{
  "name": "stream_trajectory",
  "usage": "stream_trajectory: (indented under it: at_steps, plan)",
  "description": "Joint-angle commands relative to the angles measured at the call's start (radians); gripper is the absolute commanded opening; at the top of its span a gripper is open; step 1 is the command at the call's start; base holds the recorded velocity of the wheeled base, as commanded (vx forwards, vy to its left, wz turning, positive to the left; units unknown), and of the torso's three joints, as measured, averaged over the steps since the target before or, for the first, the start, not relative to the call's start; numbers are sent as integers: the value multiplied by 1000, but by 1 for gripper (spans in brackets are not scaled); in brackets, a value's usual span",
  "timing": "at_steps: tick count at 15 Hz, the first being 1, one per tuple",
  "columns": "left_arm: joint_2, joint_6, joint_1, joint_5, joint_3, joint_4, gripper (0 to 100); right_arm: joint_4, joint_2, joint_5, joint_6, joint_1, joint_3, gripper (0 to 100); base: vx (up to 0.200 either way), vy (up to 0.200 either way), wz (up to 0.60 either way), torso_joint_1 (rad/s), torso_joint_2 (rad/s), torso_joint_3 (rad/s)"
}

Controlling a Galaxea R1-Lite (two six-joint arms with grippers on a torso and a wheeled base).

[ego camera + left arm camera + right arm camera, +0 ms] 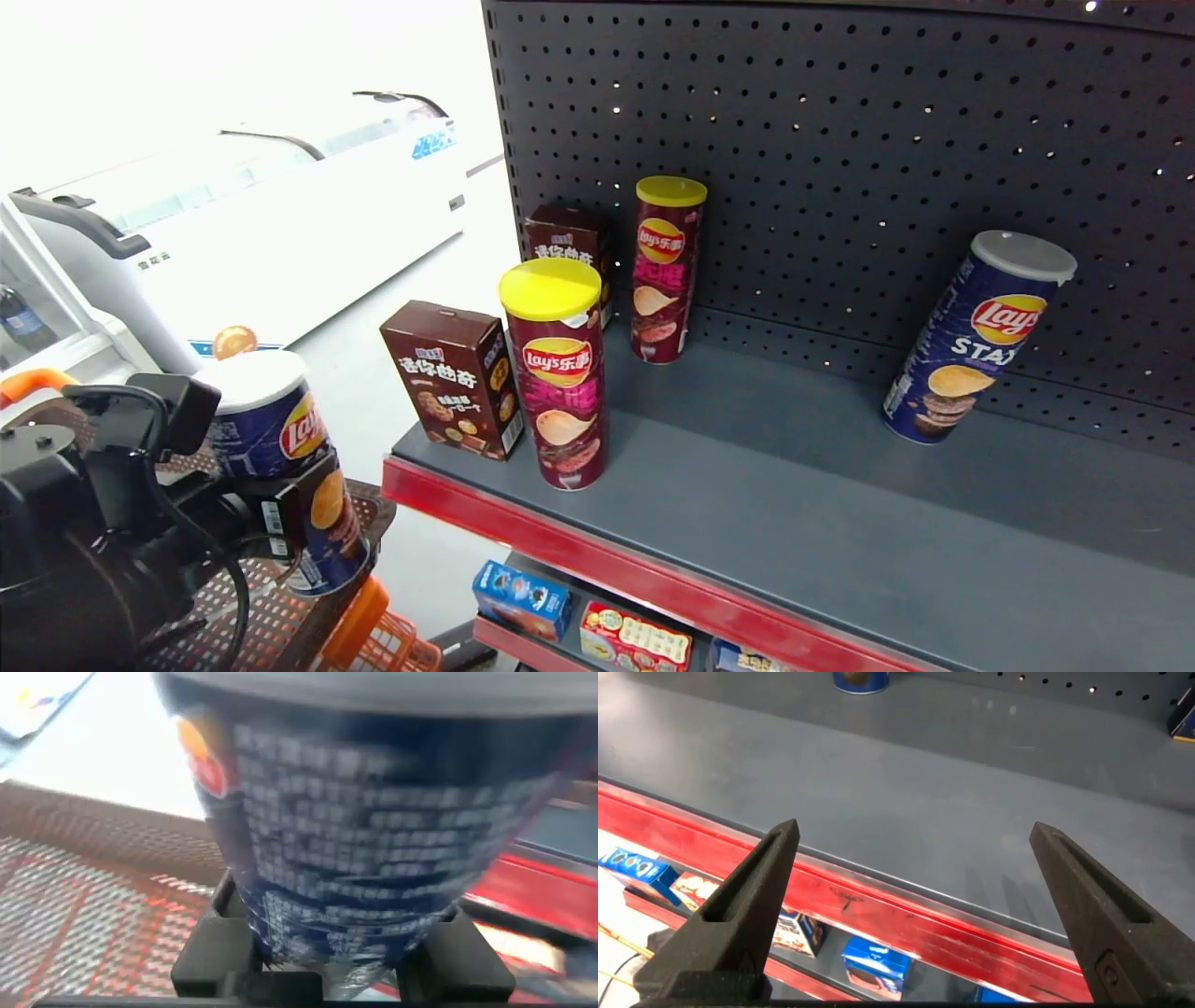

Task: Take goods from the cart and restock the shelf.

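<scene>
Two blue cans are on show here. The held can (280, 448) is clamped roughly upright between the fingers (210, 952) of the left gripper (275, 518), down at about 8 o'clock in the head view. It's kept just above the mesh cart (280, 616) and off the 9 o'clock end of the shelf (794, 504). The leaning can (971, 341) is parked way over at 3 o'clock on the shelf, tilted, with its white lid rested against the pegboard (840, 121). Nearer 9 o'clock, a front maroon can (558, 373) with a yellow lid is stood close to the shelf's red lip (560, 537). A brown box (457, 378) is set just beside it at its 9 o'clock. A rear maroon can (665, 271) is placed at roughly its 1 o'clock, back by the pegboard, and a second brown box (568, 245) is tucked in at that one's 9 o'clock. The right gripper (915, 915) is held over the shelf's front edge with its fingers spread wide and nothing caught between them. Small snack boxes (521, 597) can be made out on the lower level. A white freezer chest (280, 215) is sat well behind, around 10 o'clock.
</scene>
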Motion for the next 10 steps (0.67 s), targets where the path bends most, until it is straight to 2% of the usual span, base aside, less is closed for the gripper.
stream_trajectory:
  at_steps: [1,4,7,8,9,10]
  plan:
    - [-168,1,-80,-11,-19,67,0,0,0,0,-1,0,-2,100,0,0,0,0,0,0]
    - [-229,1,-156,-5,-56,135,0,0,0,0,-1,0,-2,100,0,0,0,0,0,0]
    - [-237,5,-164,-9,-85,141,0,0,0,0,-1,0,-2,100,0,0,0,0,0,0]
    - [-235,28,-201,-9,-90,141,0,0,0,0,-1,0,-2,100,0,0,0,0,0,0]
    - [-232,44,-208,-6,-91,136,0,0,0,0,-1,0,0,100,0,0,0,0,0,0]
    - [-234,76,-228,-31,-99,136,0,0,0,0,-1,0,-2,100,0,0,0,0,0,0]
